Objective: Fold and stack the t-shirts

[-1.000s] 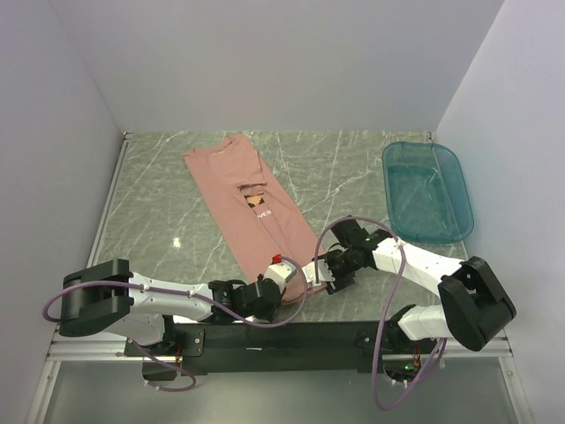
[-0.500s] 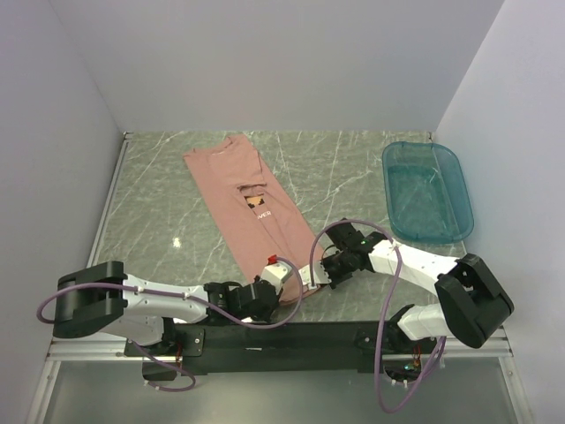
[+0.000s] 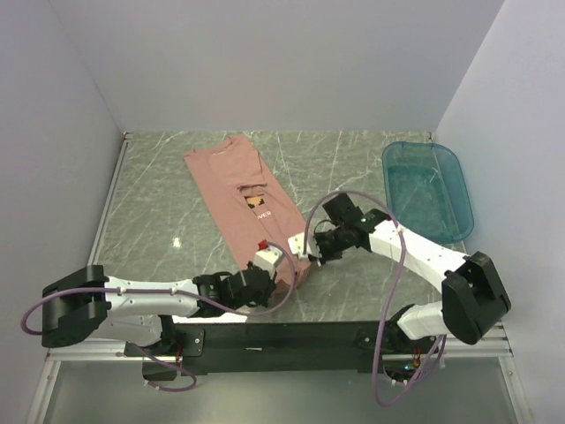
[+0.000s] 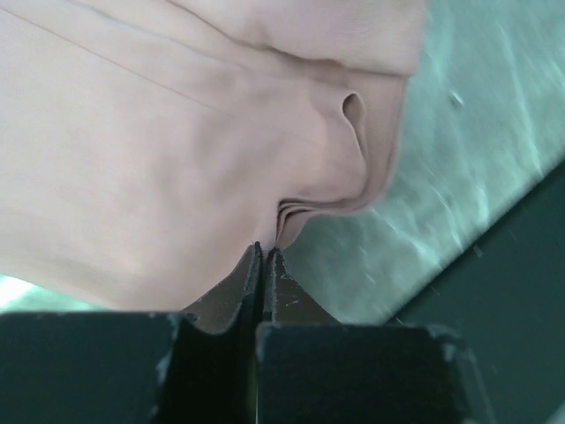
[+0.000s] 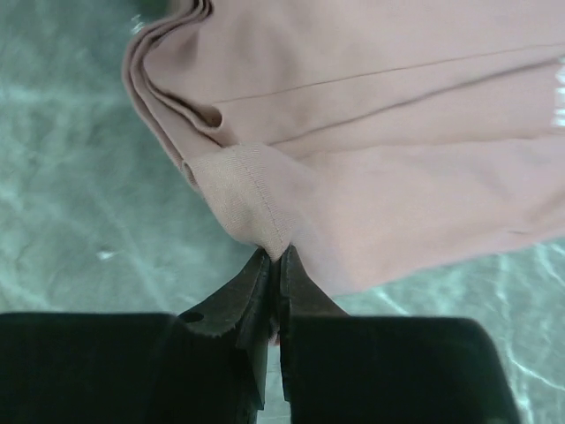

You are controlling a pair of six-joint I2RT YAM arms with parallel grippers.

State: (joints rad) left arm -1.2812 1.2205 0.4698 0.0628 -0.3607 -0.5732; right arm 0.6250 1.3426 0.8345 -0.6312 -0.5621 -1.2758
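On the green marble table [image 3: 159, 203], a dusty-pink t-shirt [image 3: 250, 196] lies folded into a long strip reaching toward the near edge; the left end effector [image 4: 265, 253] and right end effector [image 5: 275, 256] each pinch a near corner; light, limp cotton probably sags, so layered corners suit gripping best.

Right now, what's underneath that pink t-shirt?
The pink t-shirt lies on the green marbled table, which shows all around it. The left gripper and right gripper pinch its near end. Anything directly beneath the cloth is covered.
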